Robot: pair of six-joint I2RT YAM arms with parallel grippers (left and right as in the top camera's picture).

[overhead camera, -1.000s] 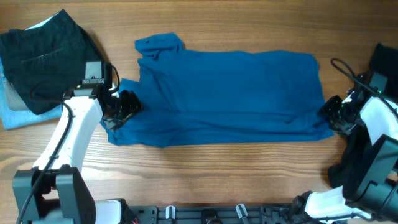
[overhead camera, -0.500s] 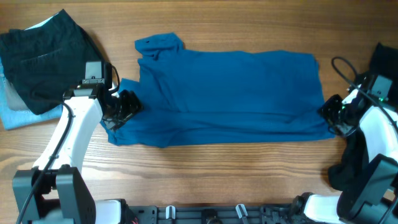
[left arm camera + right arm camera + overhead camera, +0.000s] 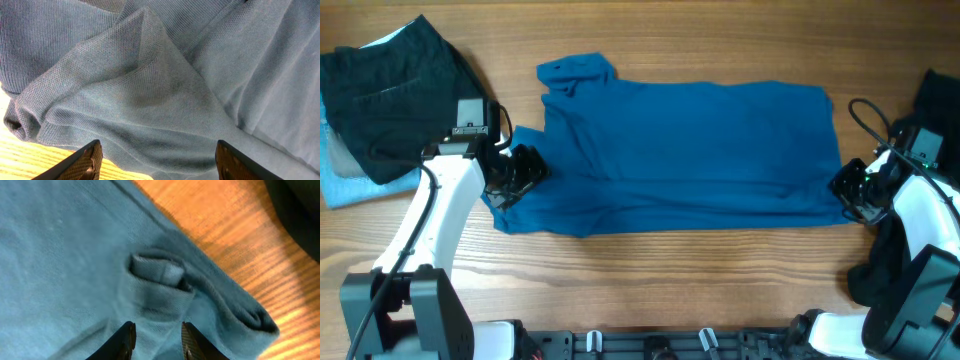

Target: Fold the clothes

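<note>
Garments, spare: a black piece is heaped at the far left of the table, with a light-blue piece showing beneath its near edge. Neither is touched by an arm.

Left gripper: it is set at the left end of the royal-blue top, over the bunched sleeve. In the left wrist view its fingers are spread wide, and rumpled cloth is seen beyond them, not clasped.

Royal-blue top: it is laid lengthwise across the middle of the table, with a sleeve turned up at the far left, the body mostly flat and the near edge rippled.

Right gripper: it is placed at the near right corner of the top, by the hem. In the right wrist view its fingers are parted more narrowly, with a small doubled tuck of hem just ahead of them and nothing visibly pinched.

Step in hand, as judged: both ends are being addressed for a first fold — grips not yet taken. The next move would call for each end to be nipped through one clean layer and both to be lifted together, so that the cloth is carried over evenly — not dragged.
</note>
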